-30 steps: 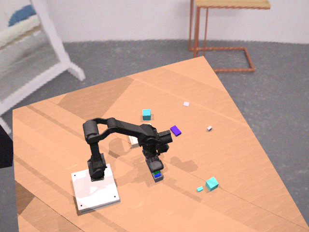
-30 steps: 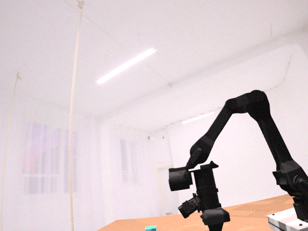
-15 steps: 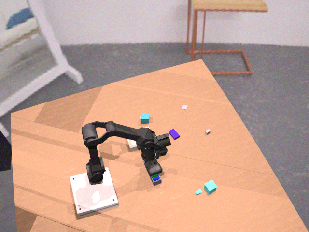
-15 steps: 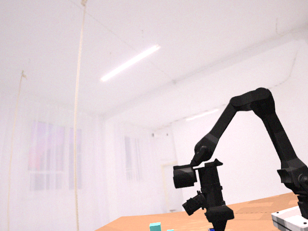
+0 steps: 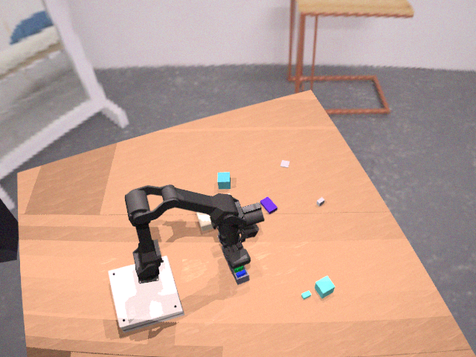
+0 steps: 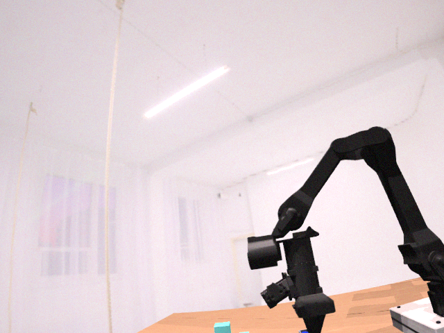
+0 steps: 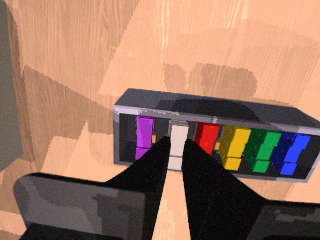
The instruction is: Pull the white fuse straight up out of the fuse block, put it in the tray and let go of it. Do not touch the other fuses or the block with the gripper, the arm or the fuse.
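The white fuse (image 7: 179,134) stands in the row of the dark fuse block (image 7: 190,103) (image 5: 242,280), between the purple fuse (image 7: 145,131) and the red fuse (image 7: 207,136). My gripper (image 7: 176,144) is shut on the white fuse, one finger on each side. The fingertips are close to the purple and red fuses; whether they touch is unclear. The fuse's lower part is hidden inside the block. The cream tray (image 5: 204,222) is partly hidden behind the arm in the top view; its edge shows at the left of the wrist view (image 7: 9,95).
The yellow (image 7: 236,142), green (image 7: 266,146) and blue (image 7: 297,148) fuses fill the row beyond the red one. A cyan cube (image 5: 223,180) and a purple slab (image 5: 268,204) lie behind the arm. Another cyan cube (image 5: 324,286) stands right of the block.
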Action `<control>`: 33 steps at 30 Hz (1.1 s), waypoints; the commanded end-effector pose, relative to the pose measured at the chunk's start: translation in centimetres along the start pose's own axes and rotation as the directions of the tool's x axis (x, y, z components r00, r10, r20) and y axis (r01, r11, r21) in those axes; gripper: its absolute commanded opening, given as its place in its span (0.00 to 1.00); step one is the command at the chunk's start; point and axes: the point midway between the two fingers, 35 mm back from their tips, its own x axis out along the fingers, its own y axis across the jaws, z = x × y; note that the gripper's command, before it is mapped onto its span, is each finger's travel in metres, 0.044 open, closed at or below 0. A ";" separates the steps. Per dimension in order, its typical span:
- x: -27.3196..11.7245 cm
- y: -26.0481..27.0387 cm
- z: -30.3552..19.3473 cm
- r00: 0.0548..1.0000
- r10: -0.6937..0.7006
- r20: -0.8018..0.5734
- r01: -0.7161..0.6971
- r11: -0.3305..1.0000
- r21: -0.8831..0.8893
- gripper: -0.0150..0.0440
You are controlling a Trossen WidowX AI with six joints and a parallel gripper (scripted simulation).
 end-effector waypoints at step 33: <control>-1.8 0.0 0.0 1.000 0.002 -0.001 -0.002 1.000 -0.003 0.25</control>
